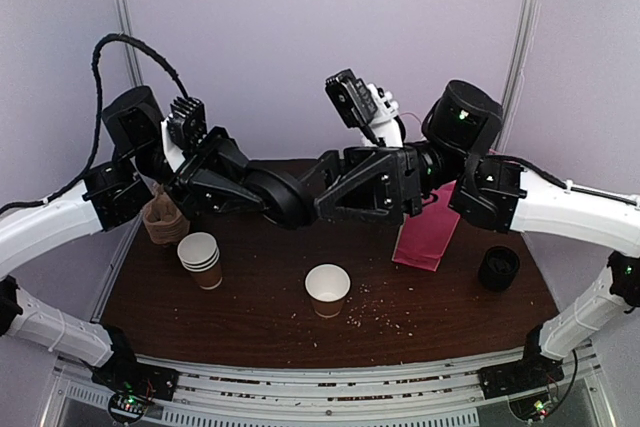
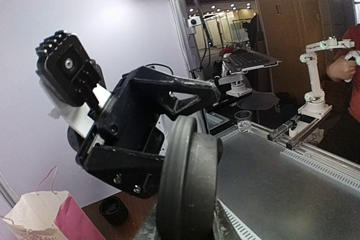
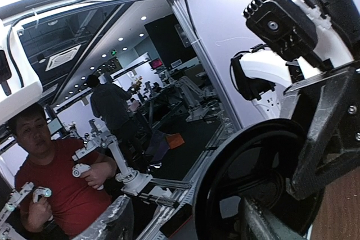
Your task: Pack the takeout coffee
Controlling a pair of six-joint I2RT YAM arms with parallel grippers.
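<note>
Brown wood-grain worktop [image 1: 440, 302], speckled with crumbs, carried the open-topped brown paper cup [image 1: 327, 289] at its middle. Above and behind it, my left jaws pinched the round black wheel [image 1: 288, 202] by its rim. My right jaws stood spread beside it, gripping nothing. A pink paper bag [image 1: 428, 229] sat farther right, against pale walls.
</note>
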